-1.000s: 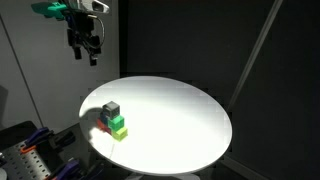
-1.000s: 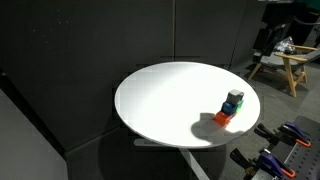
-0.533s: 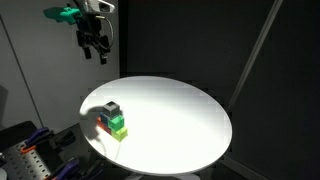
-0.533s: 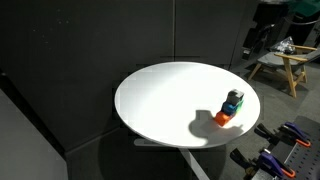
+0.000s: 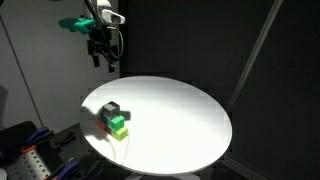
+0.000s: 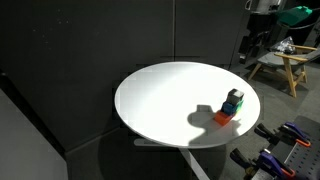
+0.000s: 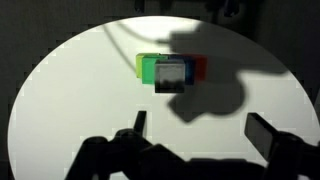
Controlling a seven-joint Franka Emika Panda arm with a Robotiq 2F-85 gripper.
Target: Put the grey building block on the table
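We are looking first at the round white table (image 5: 185,105), which is carrying only a small stack (image 5: 114,119) of toy blocks near its edge. High above and to one side, well apart from the blocks, the gripper (image 5: 103,64) is hanging in the dark. In the wrist view its jaws are standing wide open with nothing between them, and the two fingers (image 7: 138,126) are framing the scene from below. The grey block (image 5: 111,109) is sitting on top of the stack, resting on a green block (image 5: 119,127) and, as the wrist view is showing, a blue block (image 7: 200,67) beside it. We are judging this to be the approach: nothing is grasped yet and the grey block is not yet on the table. The next move is calling for a descent that is centring the open jaws over the grey block and squaring them to its flat sides. They should be closing on that top block alone, without nudging the blocks under it, before lifting it and setting it on bare tabletop.
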